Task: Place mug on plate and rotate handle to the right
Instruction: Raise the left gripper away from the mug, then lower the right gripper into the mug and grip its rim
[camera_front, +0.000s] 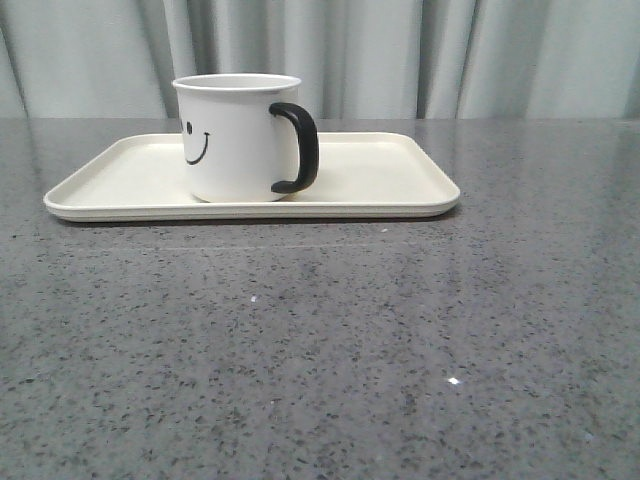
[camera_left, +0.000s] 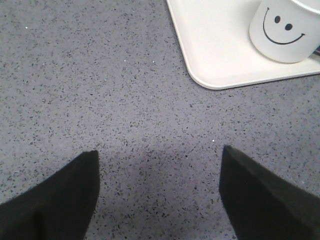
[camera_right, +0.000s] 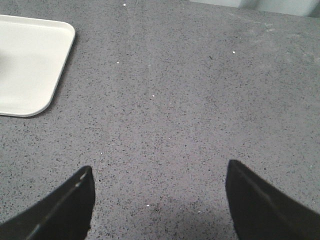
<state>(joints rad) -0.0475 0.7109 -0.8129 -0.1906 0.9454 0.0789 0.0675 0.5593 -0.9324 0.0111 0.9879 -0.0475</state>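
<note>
Both grippers, left (camera_left: 159, 192) and right (camera_right: 159, 202), hover spread wide and empty over bare speckled grey table (camera_front: 320, 350), well apart from the mug (camera_front: 238, 137), which stands upright left of centre on the plate (camera_front: 390, 175) in the upper front view, handle (camera_front: 300, 147) pointing right.

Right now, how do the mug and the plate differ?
The mug is tall and cylindrical; the plate is flat, low-rimmed and much wider. The mug carries a black smiley and a black handle; the plate is plain. The mug stands on the plate. Both are whitish.
</note>
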